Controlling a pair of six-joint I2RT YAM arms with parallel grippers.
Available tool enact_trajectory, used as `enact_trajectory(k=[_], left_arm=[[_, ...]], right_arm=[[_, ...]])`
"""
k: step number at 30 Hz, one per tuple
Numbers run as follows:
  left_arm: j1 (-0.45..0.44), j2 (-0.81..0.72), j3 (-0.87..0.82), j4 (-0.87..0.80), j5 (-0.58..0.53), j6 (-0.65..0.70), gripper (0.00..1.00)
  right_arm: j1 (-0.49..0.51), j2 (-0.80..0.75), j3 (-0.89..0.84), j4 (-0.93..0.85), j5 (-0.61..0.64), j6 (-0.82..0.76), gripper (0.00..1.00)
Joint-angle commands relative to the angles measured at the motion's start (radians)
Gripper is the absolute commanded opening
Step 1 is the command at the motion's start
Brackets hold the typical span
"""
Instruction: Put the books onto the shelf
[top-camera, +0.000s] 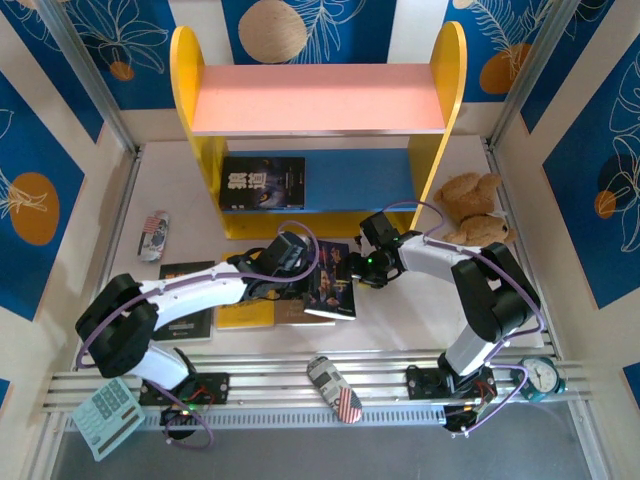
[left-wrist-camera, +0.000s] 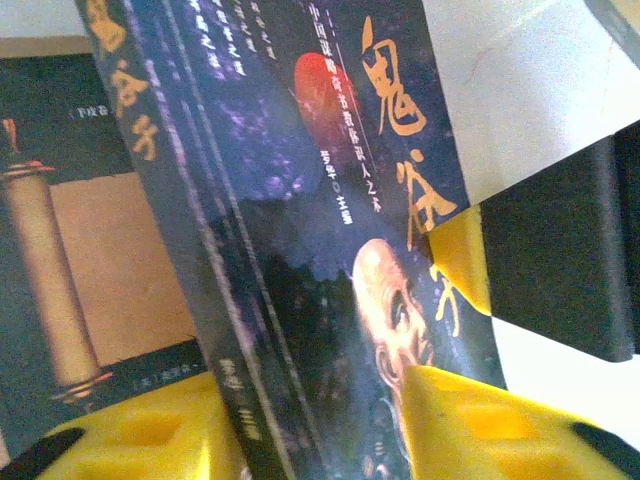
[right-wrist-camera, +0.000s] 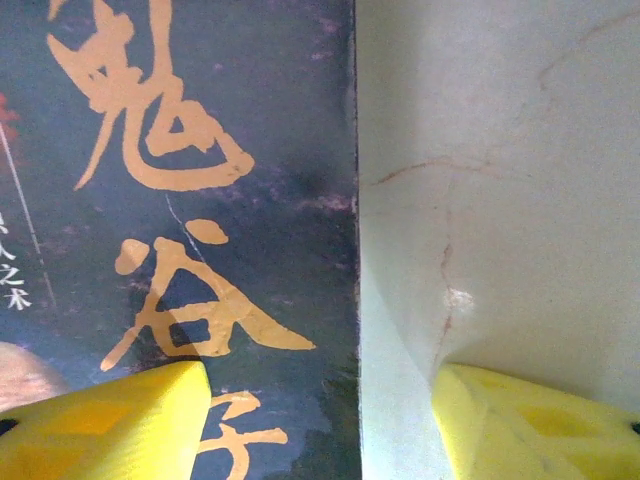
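Between the two hands: the dark blue book (top-camera: 333, 280) lay on the desk (top-camera: 400, 330), just in front of the shelf (top-camera: 455, 80).
Left hand (top-camera: 305, 268): its yellow fingers (left-wrist-camera: 150, 430) straddled the book's spine edge; I could not tell whether they gripped it.
Right hand (top-camera: 358, 268): spread wide, one finger over the cover, the other over bare desk, holding nothing.
Blue lower board: I saw one black book (top-camera: 262, 183) lying flat.
Left arm's side: a yellow book (top-camera: 245, 315) lay on the desk.

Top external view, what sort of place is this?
Probably a staged robot test booth: blue leaf-print panels wall in a small white table, with a toy-like yellow shelf and arms bolted to a metal rail.
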Motion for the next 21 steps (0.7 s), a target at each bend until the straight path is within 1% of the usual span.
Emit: enact_trajectory(k=[1, 2, 4, 14, 21], left_arm=[[-0.011, 0.003, 0.030, 0.009, 0.021, 0.010, 0.36], [-0.010, 0.003, 0.032, 0.008, 0.019, 0.010, 0.33], [-0.011, 0.004, 0.033, 0.003, 0.015, 0.010, 0.28], [-0.011, 0.012, 0.033, 0.021, 0.023, 0.012, 0.16], [-0.011, 0.000, 0.018, 0.042, 0.033, 0.020, 0.04]], right_arm=[[-0.008, 0.004, -0.036, 0.000, 0.019, -0.006, 0.66], [-0.011, 0.002, -0.040, 0.004, 0.016, -0.003, 0.66], [-0.014, -0.003, -0.045, 0.005, 0.016, -0.004, 0.66], [-0.020, -0.003, -0.067, 0.028, 0.001, -0.001, 0.66], [-0.025, -0.013, -0.077, 0.036, 0.002, 0.000, 0.67]])
